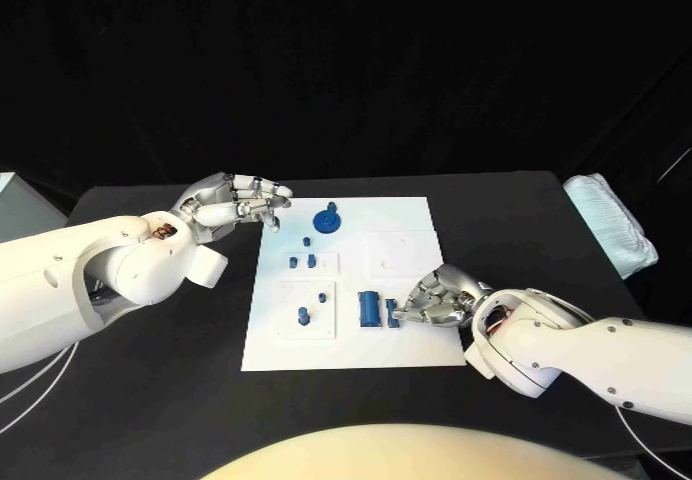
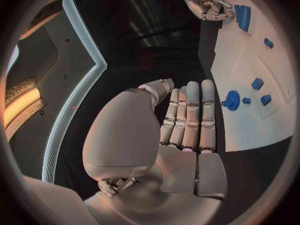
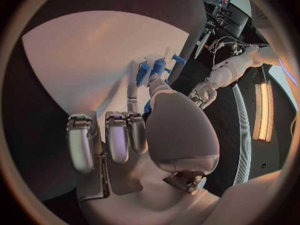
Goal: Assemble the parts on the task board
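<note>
On the black table (image 1: 173, 400) we see the task board (image 1: 404, 215). Right hand (image 1: 433, 300) curls its fingers near a blue part (image 1: 391, 310); another blue part (image 1: 369, 309) lies just beyond the fingertips. Left hand (image 1: 234, 205) holds nothing, fingers pressed together, near the round blue part (image 1: 329, 219).

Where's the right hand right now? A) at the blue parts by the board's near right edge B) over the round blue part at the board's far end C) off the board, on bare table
A: the right hand hovers above the task board by the blue parts near its near right edge.
</note>
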{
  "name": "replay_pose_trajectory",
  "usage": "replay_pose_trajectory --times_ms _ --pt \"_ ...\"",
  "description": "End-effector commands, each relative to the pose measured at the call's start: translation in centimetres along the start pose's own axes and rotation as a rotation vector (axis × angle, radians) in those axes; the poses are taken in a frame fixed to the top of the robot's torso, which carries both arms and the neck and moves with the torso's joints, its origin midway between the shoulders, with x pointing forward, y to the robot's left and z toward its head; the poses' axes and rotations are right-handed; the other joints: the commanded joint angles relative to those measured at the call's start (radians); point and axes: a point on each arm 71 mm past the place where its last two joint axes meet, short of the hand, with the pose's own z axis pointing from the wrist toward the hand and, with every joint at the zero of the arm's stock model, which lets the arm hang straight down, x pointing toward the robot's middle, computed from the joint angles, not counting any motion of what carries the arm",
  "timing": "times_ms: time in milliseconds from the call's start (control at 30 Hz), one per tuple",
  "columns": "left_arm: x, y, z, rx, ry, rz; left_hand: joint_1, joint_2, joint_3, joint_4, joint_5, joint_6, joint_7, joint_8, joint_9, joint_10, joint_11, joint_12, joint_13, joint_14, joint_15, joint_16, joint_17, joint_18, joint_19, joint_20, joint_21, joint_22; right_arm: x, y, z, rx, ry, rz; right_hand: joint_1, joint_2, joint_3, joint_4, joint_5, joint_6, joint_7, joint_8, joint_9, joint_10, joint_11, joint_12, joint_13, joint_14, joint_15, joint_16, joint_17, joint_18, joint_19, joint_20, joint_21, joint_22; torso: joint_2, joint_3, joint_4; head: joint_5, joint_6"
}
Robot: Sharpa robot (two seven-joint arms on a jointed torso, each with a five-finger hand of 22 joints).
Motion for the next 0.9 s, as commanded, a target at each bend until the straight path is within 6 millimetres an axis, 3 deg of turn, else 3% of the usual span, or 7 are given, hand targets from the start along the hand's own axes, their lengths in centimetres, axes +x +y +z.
replay_pose_trajectory --times_ms 33,900 --pt "0.19 -0.07 0.06 0.005 0.014 -0.006 0.003 0.007 0.001 0.002 0.003 -0.005 -0.003 0.004 -0.001 -0.005 0.003 0.007 -0.001 0.005 0.000 -0.005 0.001 0.006 0.005 0.002 -0.005 -0.001 0.20 -0.02 -0.16 -0.020 0.040 -0.024 0.014 -0.001 -0.006 0.001 0.001 -0.005 0.001 0.006 -0.001 0.094 -0.009 0.001 0.252 0.104 -0.008 0.006 0.263 -0.014 0.105 -0.006 0.002 0.263 0.000 0.0003 -0.0009 -0.001 0.000" --pt "0.01 -0.04 -0.06 0.002 0.011 -0.006 0.003 0.009 0.001 0.003 0.003 -0.005 -0.003 0.004 -0.002 -0.005 0.003 0.007 -0.002 0.005 0.000 -0.006 0.001 0.005 0.006 0.002 -0.006 -0.001 0.38 0.03 -0.05 -0.014 0.045 -0.051 0.031 0.008 -0.022 0.014 0.001 -0.002 0.002 0.007 -0.003 0.095 -0.008 0.002 0.253 0.104 -0.007 0.006 0.263 -0.014 0.105 -0.006 0.002 0.263 0.001 -0.0007 0.0007 0.000 -0.005"
